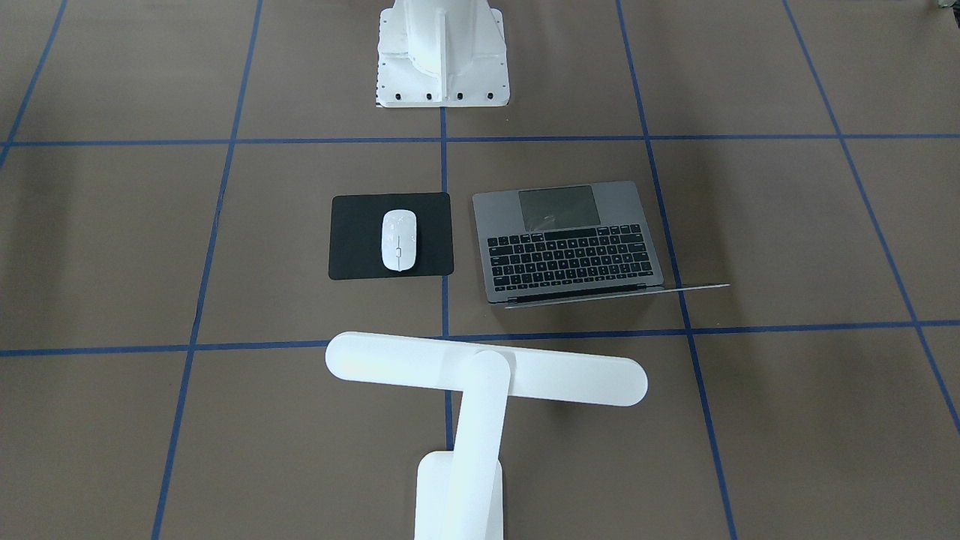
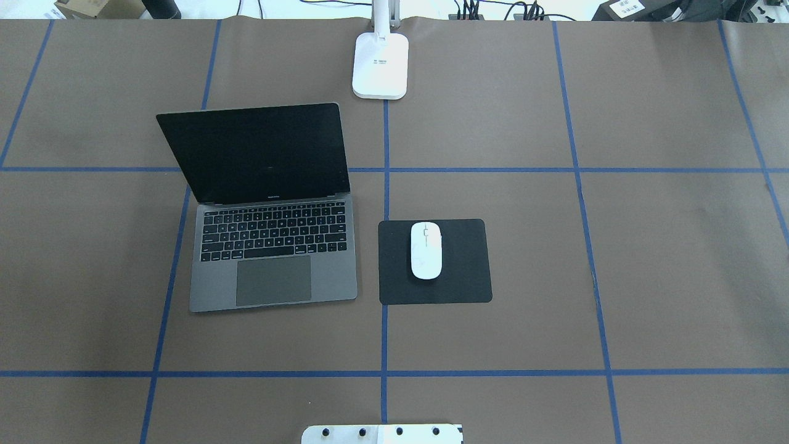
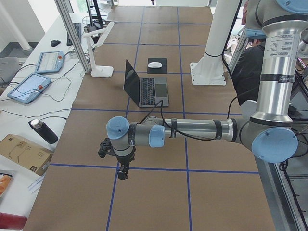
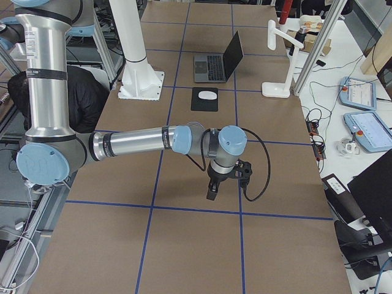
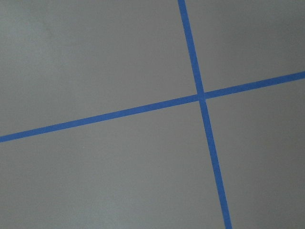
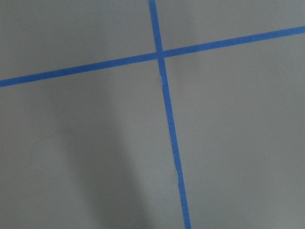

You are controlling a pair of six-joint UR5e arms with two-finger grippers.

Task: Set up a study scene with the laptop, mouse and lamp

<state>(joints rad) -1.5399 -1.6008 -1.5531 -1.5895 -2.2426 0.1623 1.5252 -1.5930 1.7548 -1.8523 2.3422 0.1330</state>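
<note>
Tabletop [image 2: 647, 246]: one laptop [image 2: 274, 246], one mouse [image 2: 426, 250], one lamp [image 2: 380, 65].

The laptop [image 2: 271, 246] is slim and dark grey, with black keys and a large trackpad. It stands open on the surface [image 2: 666, 259], left of centre, with its dark screen tilted back and its trackpad toward the robot. Just beside it on the right, the glossy white oval mouse [image 2: 426, 251] lies lengthwise on a black mat [image 2: 459, 280]. The all-white lamp [image 1: 487, 369] stands upright near the far edge, behind both, its long bar head set crosswise atop the arm.
</note>
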